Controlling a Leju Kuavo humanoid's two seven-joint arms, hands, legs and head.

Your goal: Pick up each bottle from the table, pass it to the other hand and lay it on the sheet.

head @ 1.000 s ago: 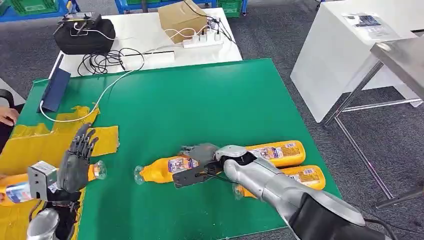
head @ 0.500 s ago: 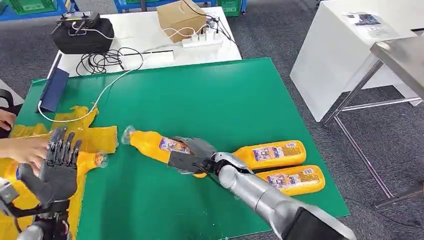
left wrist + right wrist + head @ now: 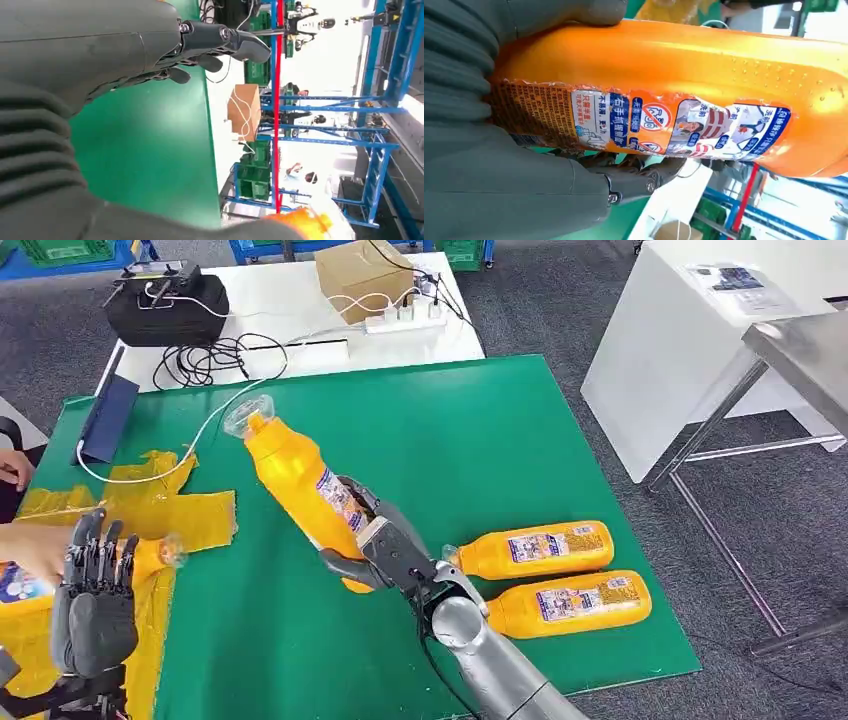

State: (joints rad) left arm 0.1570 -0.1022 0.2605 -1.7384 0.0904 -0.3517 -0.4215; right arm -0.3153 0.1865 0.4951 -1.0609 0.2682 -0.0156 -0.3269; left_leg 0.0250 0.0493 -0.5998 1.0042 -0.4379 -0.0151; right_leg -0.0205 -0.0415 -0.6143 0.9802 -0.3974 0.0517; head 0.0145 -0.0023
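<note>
In the head view, the right hand (image 3: 385,545) grips an orange bottle (image 3: 295,480) by its lower body, lifted above the green counter (image 3: 450,450), cap tilted far and left. The left hand (image 3: 92,590) hovers spread at the near left over the yellow sheet (image 3: 190,515), holding nothing. Two more bottles (image 3: 545,575) lie on the counter to the right. A person's hand (image 3: 25,545) rests on the sheet beside another bottle (image 3: 150,555).

In the left wrist view, the left hand's fingers (image 3: 220,37) are apart, holding nothing.

In the right wrist view, the fingers (image 3: 624,182) wrap the labelled bottle (image 3: 704,75).

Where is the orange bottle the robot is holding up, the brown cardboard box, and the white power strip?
Orange plastic bottle (image 3: 300,480), head view, on its body above the label.
Brown cardboard box (image 3: 362,276), head view, on its top.
White power strip (image 3: 405,321), head view, on its middle.
</note>
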